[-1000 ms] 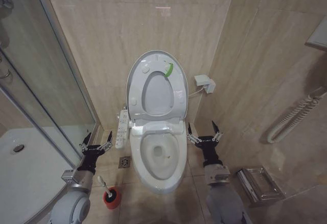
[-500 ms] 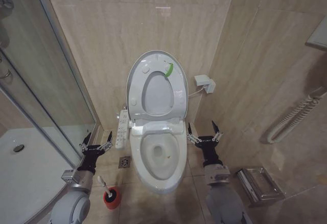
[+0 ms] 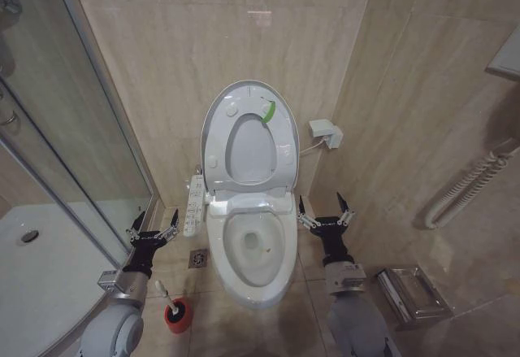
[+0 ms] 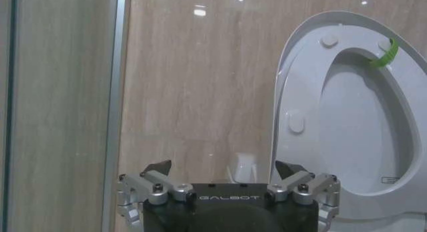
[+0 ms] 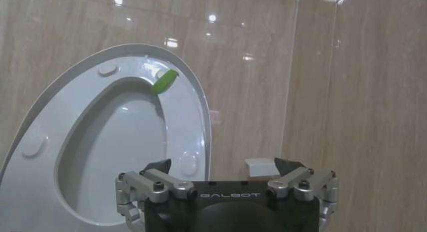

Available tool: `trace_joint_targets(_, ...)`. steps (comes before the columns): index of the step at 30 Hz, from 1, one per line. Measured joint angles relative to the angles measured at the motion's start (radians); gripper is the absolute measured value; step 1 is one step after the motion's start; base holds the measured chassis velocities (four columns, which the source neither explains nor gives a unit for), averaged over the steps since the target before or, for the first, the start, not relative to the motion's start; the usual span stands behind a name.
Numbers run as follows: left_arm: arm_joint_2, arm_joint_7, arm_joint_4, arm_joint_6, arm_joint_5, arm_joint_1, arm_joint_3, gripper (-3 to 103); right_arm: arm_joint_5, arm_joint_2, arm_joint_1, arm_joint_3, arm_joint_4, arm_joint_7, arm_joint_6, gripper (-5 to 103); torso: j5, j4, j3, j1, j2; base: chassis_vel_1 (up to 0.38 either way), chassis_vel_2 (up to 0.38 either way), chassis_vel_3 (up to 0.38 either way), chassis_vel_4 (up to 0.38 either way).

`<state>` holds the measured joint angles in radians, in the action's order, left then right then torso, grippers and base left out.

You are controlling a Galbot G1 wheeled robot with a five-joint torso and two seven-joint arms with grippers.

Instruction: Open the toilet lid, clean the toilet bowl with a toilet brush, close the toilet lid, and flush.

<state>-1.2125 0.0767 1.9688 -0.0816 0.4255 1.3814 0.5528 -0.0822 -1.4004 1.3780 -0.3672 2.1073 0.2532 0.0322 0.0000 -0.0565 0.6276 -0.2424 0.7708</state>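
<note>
The toilet lid point(image 3: 248, 137) stands raised against the back wall, its underside with round bumpers and a green strip facing me. Below it the white toilet bowl point(image 3: 252, 247) lies uncovered. The toilet brush point(image 3: 163, 293) stands in its red cup point(image 3: 178, 315) on the floor, left of the bowl. My left gripper point(image 3: 153, 225) is open, held left of the bowl and above the brush. My right gripper point(image 3: 325, 212) is open on the bowl's right side. The left wrist view shows the left gripper point(image 4: 223, 168) and the lid point(image 4: 347, 117). The right wrist view has the right gripper point(image 5: 223, 164) before the lid point(image 5: 113, 142).
A glass shower door point(image 3: 73, 145) closes off the left side. A button panel point(image 3: 195, 205) hangs at the bowl's left, with a floor drain point(image 3: 199, 258) below it. A metal tray point(image 3: 410, 292) is mounted on the wall at the right, under a white coiled hose point(image 3: 463, 190).
</note>
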Motion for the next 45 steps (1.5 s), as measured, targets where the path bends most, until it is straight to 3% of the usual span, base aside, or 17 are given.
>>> trace_joint_targets(45, 0.0, 0.0, 0.0, 0.0, 0.0, 0.0, 0.0, 100, 0.0, 0.0, 0.0, 0.0, 0.0, 0.0, 0.0, 100, 0.0, 0.0, 0.0, 0.0, 0.0, 0.0, 0.0, 0.0, 0.0)
